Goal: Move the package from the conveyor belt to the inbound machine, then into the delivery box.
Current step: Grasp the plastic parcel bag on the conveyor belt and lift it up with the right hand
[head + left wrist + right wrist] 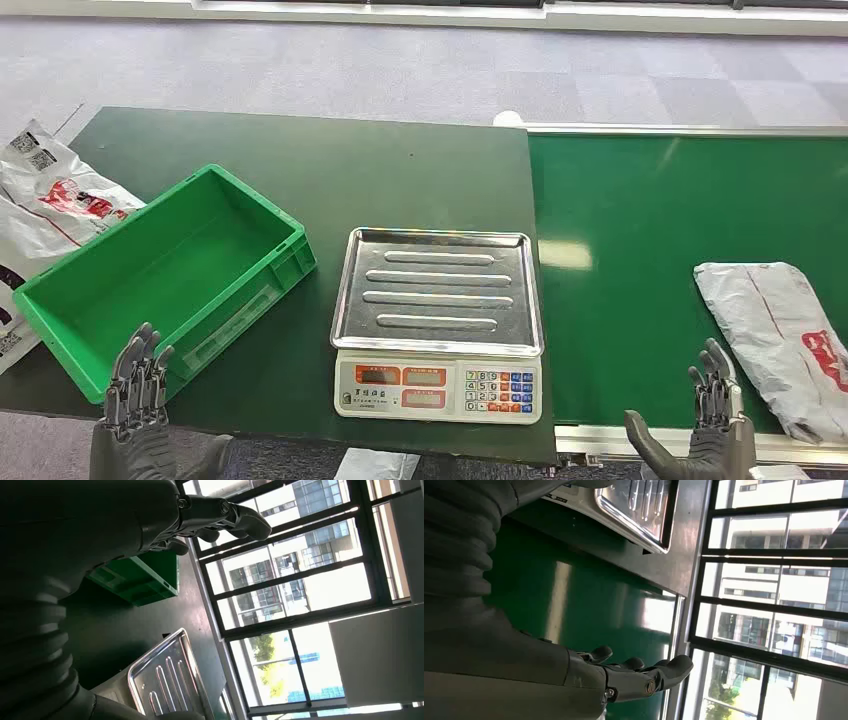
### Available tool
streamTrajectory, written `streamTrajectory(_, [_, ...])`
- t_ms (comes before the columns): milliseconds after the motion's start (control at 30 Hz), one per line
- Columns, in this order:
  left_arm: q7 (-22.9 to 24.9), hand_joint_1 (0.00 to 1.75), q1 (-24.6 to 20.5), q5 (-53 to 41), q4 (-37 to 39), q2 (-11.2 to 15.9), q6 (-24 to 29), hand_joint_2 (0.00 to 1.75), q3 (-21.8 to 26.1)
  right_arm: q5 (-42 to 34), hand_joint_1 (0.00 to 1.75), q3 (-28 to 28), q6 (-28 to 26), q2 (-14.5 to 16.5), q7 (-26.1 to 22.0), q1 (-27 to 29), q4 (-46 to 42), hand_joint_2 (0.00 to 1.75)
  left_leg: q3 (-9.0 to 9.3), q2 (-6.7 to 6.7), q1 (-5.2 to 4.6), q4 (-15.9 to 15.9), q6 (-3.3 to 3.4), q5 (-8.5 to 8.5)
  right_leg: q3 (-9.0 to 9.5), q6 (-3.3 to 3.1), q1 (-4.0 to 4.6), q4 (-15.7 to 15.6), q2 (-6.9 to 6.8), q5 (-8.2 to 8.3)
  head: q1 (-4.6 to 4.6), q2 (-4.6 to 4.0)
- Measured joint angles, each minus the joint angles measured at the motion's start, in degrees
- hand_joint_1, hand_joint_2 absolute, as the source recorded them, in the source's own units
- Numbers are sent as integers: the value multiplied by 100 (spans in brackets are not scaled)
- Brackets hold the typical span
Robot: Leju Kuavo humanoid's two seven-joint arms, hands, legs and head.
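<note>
Right hand (712,425) is raised at the near edge of the conveyor belt (640,300), fingers spread and holding nothing, thumb out to its inner side. The package (780,335) lies flat on the belt just beyond and outboard of it, near but apart. Left hand (138,395) is likewise spread and empty, in front of the near corner of the green delivery box (60,305). Step in hand, as I read it: first pick off the belt. The bag looks thin and limp, so I'd come down on its near end and pinch a fold, not try to scoop it flat — a flat grab likely slips. Then carry it inboard to the scale tray (437,290), which stands between belt and box — keep it high enough to clear the tray rim. More printed bags (45,195) lie past the box; ignore them.
</note>
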Motion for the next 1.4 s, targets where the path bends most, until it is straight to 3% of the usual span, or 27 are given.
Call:
streamTrajectory(667, [36, 0, -16, -19, 0, -5, -125, 175, 2, 3, 0, -111, 18, 36, 9, 23, 0, 175, 0, 0, 0, 0, 0, 0, 0, 0, 0, 0, 0, 0, 0, 0])
streamTrajectory(900, [25, 0, -61, -189, 41, -83, -301, 175, 4, 357, 0, -144, -290, 55, 86, 66, 43, 175, 0, 0, 0, 0, 0, 0, 0, 0, -1, 0, 0, 0, 0, 0])
streamTrajectory(1000, [11, 0, -127, -246, 96, -136, -438, 175, 4, 1442, 0, -319, -747, 102, 533, 8, 126, 175, 0, 0, 0, 0, 0, 0, 1, 1, -1, 0, 0, 1, 0, 0])
streamTrajectory(1133, [10, 0, -229, -314, 212, -253, -637, 175, 4, 4182, 0, -1124, -865, 153, 1782, -384, 629, 175, -15, 8, -2, 0, 5, -3, 13, 4, -4, -2, 3, 3, 0, 0])
streamTrajectory(1267, [-35, 0, -278, -233, 351, -283, -621, 175, 4, 5016, 0, -1992, -354, -99, 2398, -1324, 1713, 175, -25, 27, -13, 1, 13, -6, 27, 16, -15, -5, 19, 11, 1, 0])
streamTrajectory(1400, [24, 0, -342, -106, 434, -285, -645, 175, 4, 5673, 0, -2385, 74, -411, 3230, -2423, 3022, 175, 21, 39, -18, 5, 30, 8, 17, 29, -21, -5, 30, 27, 0, 0])
